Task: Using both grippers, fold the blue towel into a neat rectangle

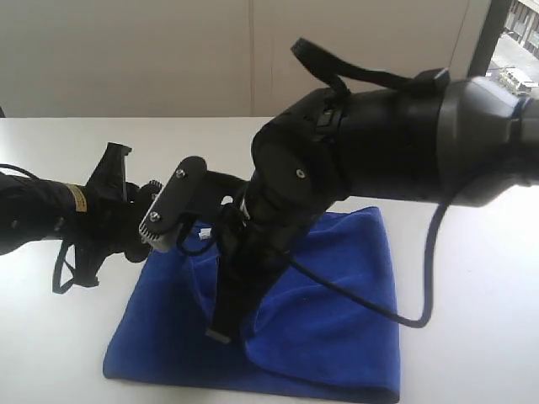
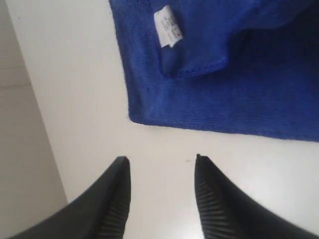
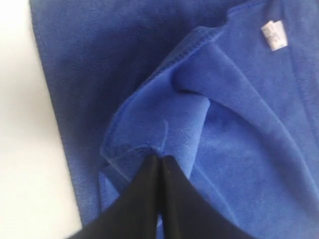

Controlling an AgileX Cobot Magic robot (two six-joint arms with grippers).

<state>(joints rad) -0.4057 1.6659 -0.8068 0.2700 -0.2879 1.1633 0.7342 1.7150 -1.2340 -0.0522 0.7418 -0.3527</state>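
The blue towel (image 1: 337,320) lies folded on the white table, rumpled along its left half. Its white label (image 2: 168,27) sits on an upper layer near a corner, and shows again in the right wrist view as the label (image 3: 274,36). My right gripper (image 3: 160,158) is shut, its tips pinching a raised fold of the towel (image 3: 239,124). In the exterior view the right gripper (image 1: 221,332) points down onto the cloth. My left gripper (image 2: 159,159) is open over bare table, just short of the towel's corner (image 2: 137,119), with nothing between its fingers.
The white table (image 1: 472,278) extends around the towel on all sides. A black cable (image 1: 429,278) hangs from the right arm over the towel's right part. The left arm (image 1: 50,210) reaches in from the left edge.
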